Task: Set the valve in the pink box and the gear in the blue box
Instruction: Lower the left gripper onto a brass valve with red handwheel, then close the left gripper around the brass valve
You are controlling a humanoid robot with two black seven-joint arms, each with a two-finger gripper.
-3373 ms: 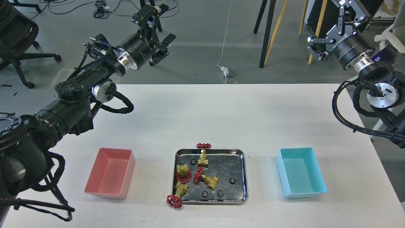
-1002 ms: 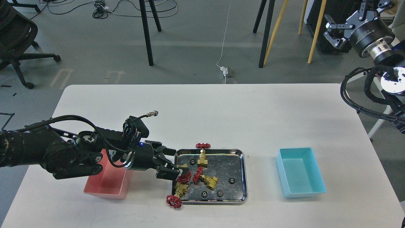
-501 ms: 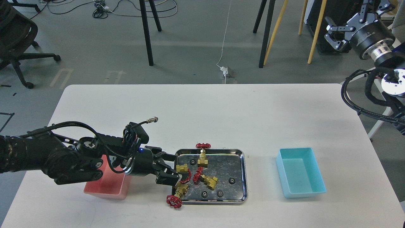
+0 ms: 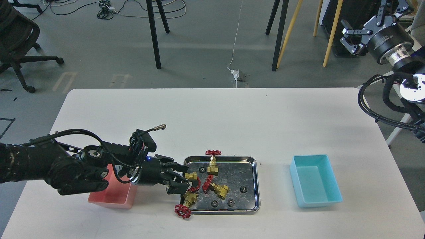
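Head view: near edge of worktop, left gripper [image 4: 181, 181] lies low at the left rim of the steel tray [image 4: 256, 176], fingers still open around the valve [image 4: 192, 180]: brass body toward the tray's far side, red handwheel toward the near side, long axis roughly near-to-far. Pink box [image 4: 114, 196] sits just behind the wrist, toward the near-left corner, so the carry goes leftward. Gear [image 4: 243, 189] lies right in the tray; blue box [image 4: 315, 182] near-right. Right gripper [image 4: 353, 35], spread, is raised beyond the far-right corner.
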